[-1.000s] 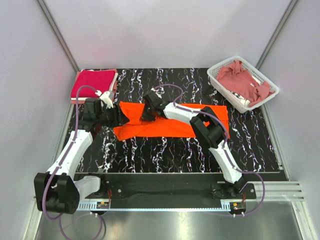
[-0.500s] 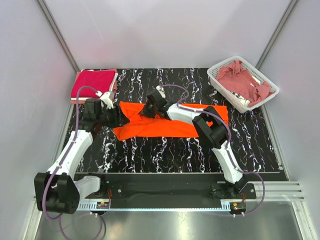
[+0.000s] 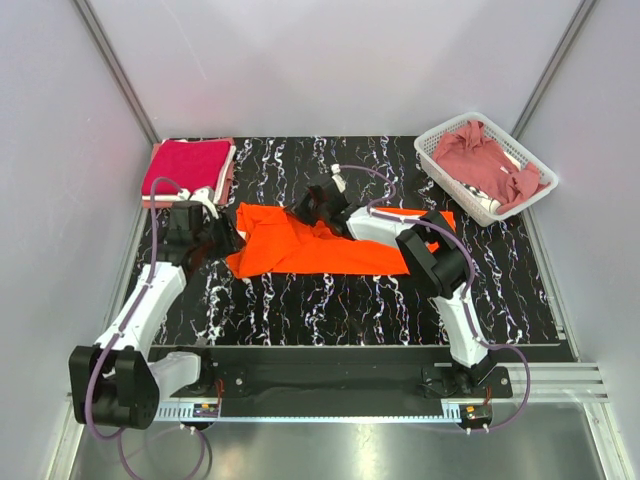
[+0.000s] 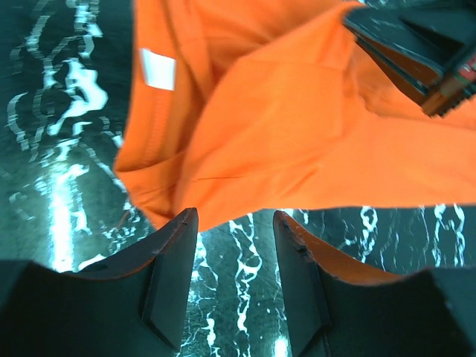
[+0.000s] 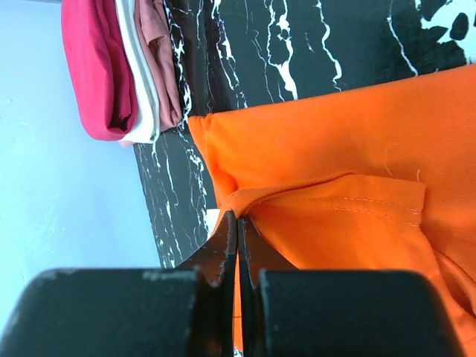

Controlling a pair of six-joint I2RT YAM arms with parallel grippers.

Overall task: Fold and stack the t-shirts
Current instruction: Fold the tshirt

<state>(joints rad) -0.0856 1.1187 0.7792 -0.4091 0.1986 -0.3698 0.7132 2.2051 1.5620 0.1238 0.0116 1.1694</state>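
Movement over the last second shows best from above: the right jaws, pinched on a fold of the orange t-shirt (image 3: 330,255), have carried that fold toward the far side, while the left jaws have drawn back to the left, just off the cloth's edge. I read this as a fold being pulled across, with the shirt not yet compact enough to stack. The shirt lies mid-worktop (image 3: 300,310), with a bare strip between its near hem and the front edge. The folded stack (image 3: 185,165) sits at the far-left corner, close behind the left arm, and the basket (image 3: 432,142) holding a dusty-rose shirt (image 3: 485,160) sits far right, well apart. From the left wrist, the left jaws stand open and empty over bare worktop, their tips just short of the shirt's hem; the collar's white label (image 4: 158,68) lies beyond. From the right wrist, the right jaws are closed tight on a ridge of orange cloth raised off the layer below, and the stack's crimson, pale and rose layers show past the shirt's corner, with a gap of worktop between.
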